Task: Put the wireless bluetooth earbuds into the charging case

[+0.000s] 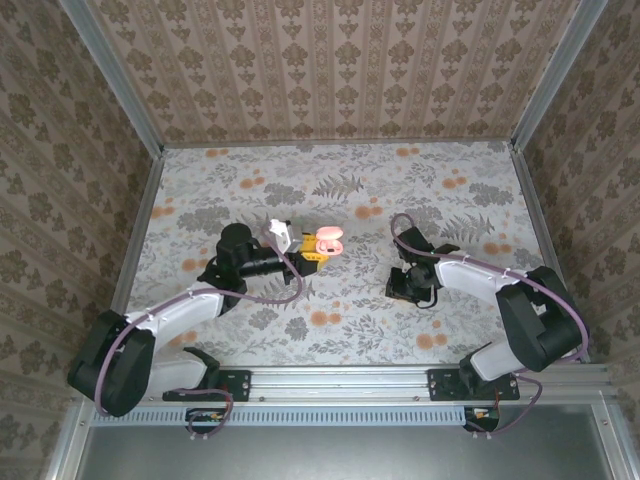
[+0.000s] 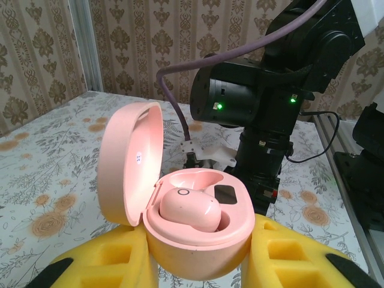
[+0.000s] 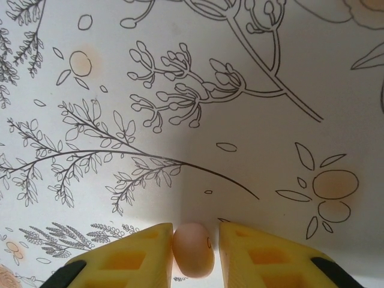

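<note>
My left gripper [image 2: 199,255] is shut on the pink charging case [image 2: 201,243], its yellow fingers [image 2: 111,261] pressing both sides of the base. The case's lid [image 2: 129,162] stands open to the left. One pale pink earbud [image 2: 189,210] sits in the near socket; the socket behind it is bare. From above, the case [image 1: 328,240] hangs at the table's middle, at the left gripper's [image 1: 306,246] tip. My right gripper [image 1: 408,286] points down at the table, closing. A second pink earbud [image 3: 193,249] lies between its fingers [image 3: 135,258], touching the left one, a sliver from the other.
The floral tablecloth [image 1: 340,320] covers the whole table, walled by patterned panels with metal rails [image 1: 135,250]. The right arm's black body [image 2: 258,102] stands close behind the held case. Orange flower prints [image 3: 333,189] dot the cloth near the right gripper.
</note>
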Controlling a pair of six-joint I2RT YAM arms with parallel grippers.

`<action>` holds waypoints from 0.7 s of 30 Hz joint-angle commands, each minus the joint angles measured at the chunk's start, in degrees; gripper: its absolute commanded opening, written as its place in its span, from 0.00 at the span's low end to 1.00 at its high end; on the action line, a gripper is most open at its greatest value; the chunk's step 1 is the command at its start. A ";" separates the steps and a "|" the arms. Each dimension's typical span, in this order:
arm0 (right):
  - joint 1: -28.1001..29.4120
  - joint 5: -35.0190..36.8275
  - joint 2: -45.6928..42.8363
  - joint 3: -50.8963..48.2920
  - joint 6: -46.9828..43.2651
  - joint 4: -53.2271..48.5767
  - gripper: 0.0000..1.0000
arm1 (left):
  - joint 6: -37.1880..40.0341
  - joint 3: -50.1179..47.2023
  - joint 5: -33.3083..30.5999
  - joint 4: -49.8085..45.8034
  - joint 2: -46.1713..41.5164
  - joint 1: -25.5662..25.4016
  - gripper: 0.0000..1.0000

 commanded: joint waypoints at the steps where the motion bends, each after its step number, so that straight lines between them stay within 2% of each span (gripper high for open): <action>1: 1.53 0.38 1.85 1.12 -0.85 -1.17 0.25 | 1.48 0.49 -0.15 -1.16 -1.75 -0.16 0.18; 8: 2.36 3.28 -1.63 3.12 -1.86 -4.94 0.21 | 1.57 0.34 -0.90 -1.70 -1.85 -0.16 0.18; 14: 3.86 7.74 -11.32 5.74 -2.27 -8.91 0.20 | 0.77 1.15 0.30 -1.38 -0.18 -0.21 0.18; 21: 9.91 18.31 -21.43 14.56 -4.18 -13.75 0.18 | 0.33 2.31 0.24 0.79 2.04 -1.58 0.18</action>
